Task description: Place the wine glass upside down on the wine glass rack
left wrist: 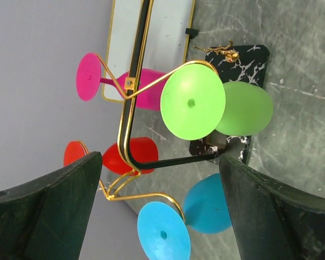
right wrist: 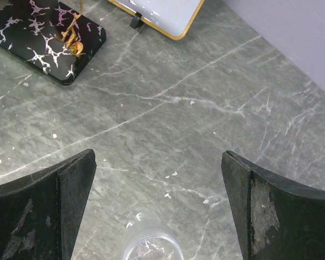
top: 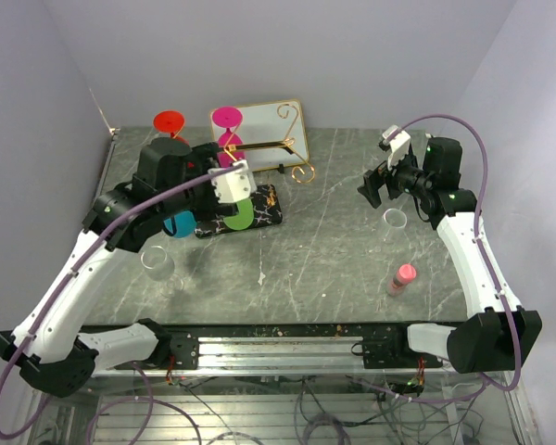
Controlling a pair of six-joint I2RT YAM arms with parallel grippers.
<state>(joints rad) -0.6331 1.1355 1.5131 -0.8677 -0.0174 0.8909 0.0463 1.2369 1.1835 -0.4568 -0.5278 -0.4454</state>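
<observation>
At rack (left wrist: pixel 131 84): green wine glass (left wrist: pixel 193 103) hangs inverted; placing looks done.
Left hand (left wrist: pixel 160 179): released, empty.
Right hand (right wrist: pixel 158 162): released.
Next: withdraw left hand cleanly.

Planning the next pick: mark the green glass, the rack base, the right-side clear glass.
green glass (left wrist: pixel 192 103), left wrist view, round foot.
rack base (left wrist: pixel 249 62), left wrist view, marbled top.
clear glass (right wrist: pixel 150 244), right wrist view, open top.

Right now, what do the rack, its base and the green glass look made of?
Wine glass rack: thin gold-toned wire, glossy, probably metal.
Base slab: black with white veining, marble or an imitation; the look leaves it open.
Green wine glass: opaque, uniform colour, soft sheen, likely plastic.
</observation>
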